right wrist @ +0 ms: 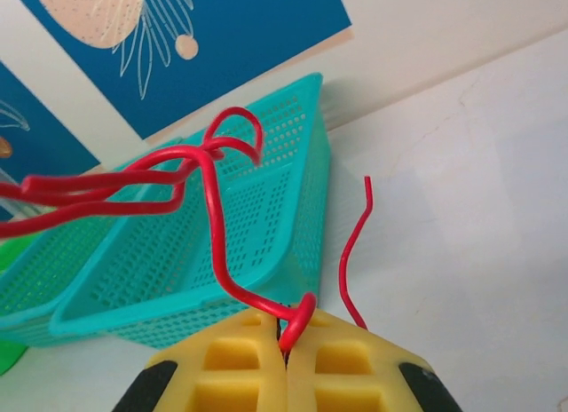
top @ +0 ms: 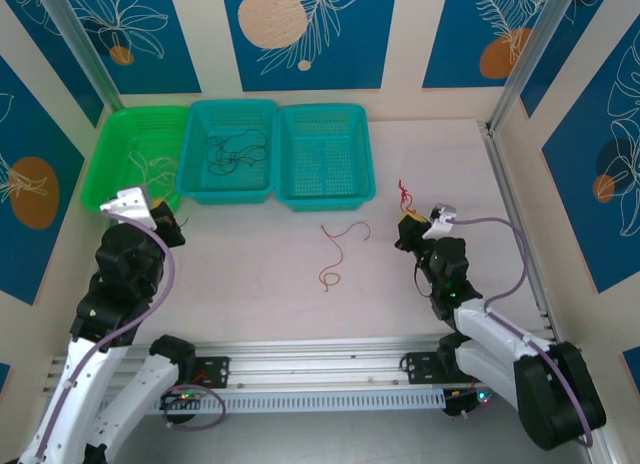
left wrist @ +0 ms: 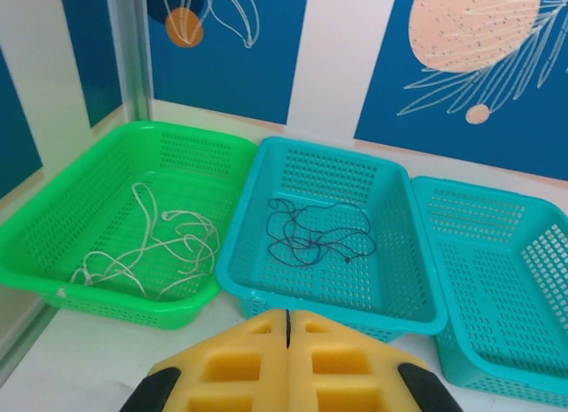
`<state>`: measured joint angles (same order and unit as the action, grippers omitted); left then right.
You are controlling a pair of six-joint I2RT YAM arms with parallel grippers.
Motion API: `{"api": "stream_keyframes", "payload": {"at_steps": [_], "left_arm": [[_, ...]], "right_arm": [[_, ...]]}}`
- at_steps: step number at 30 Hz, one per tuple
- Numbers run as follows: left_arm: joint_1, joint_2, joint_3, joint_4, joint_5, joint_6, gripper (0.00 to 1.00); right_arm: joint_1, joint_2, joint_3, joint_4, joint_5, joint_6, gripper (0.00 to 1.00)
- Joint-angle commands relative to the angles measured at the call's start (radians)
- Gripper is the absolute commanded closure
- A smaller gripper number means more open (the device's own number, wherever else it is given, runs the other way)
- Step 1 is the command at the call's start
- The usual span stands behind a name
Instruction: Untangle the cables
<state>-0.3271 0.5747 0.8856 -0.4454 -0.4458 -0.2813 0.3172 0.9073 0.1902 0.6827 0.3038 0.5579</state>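
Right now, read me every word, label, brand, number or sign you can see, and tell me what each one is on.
There is no readable text.
The green basket, middle teal basket, right teal basket, left gripper, right gripper and the red cable it pinches carry no lettering.
The blue wall panels bear only leaf and circle drawings.

We record a pale, matte table (top: 260, 284). Three perforated plastic baskets stand directly on it in a row along the far side: a green basket (top: 100, 174) at the left, a middle teal basket (top: 232, 195) pressed against it, and a right teal basket (top: 325, 201) just beside that. We note one red cable (top: 337, 256) lying loose in a curl on the bare surface, in front of the right teal basket and apart from it. An aluminium rail (top: 320, 359) runs along the near edge.
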Motion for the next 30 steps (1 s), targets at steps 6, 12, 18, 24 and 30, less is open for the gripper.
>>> {"api": "stream_keyframes", "payload": {"at_steps": [6, 12, 18, 24, 30], "left_arm": [[0.019, 0.070, 0.017, 0.081, 0.098, 0.004, 1.00], [0.042, 0.156, 0.055, 0.148, 0.136, 0.022, 1.00], [0.054, 0.320, 0.168, 0.277, 0.251, 0.021, 1.00], [0.060, 0.506, 0.370, 0.335, 0.308, 0.059, 1.00], [0.089, 0.688, 0.574, 0.309, 0.327, 0.130, 1.00]], "right_arm": [[0.050, -0.047, 0.108, -0.260, -0.368, -0.086, 1.00], [0.214, 0.035, 0.117, -0.295, -0.464, -0.213, 1.00], [0.311, 0.142, 0.138, -0.333, -0.447, -0.213, 1.00], [0.342, 0.231, 0.160, -0.328, -0.417, -0.176, 1.00], [0.356, 0.286, 0.206, -0.350, -0.411, -0.158, 1.00]]}}
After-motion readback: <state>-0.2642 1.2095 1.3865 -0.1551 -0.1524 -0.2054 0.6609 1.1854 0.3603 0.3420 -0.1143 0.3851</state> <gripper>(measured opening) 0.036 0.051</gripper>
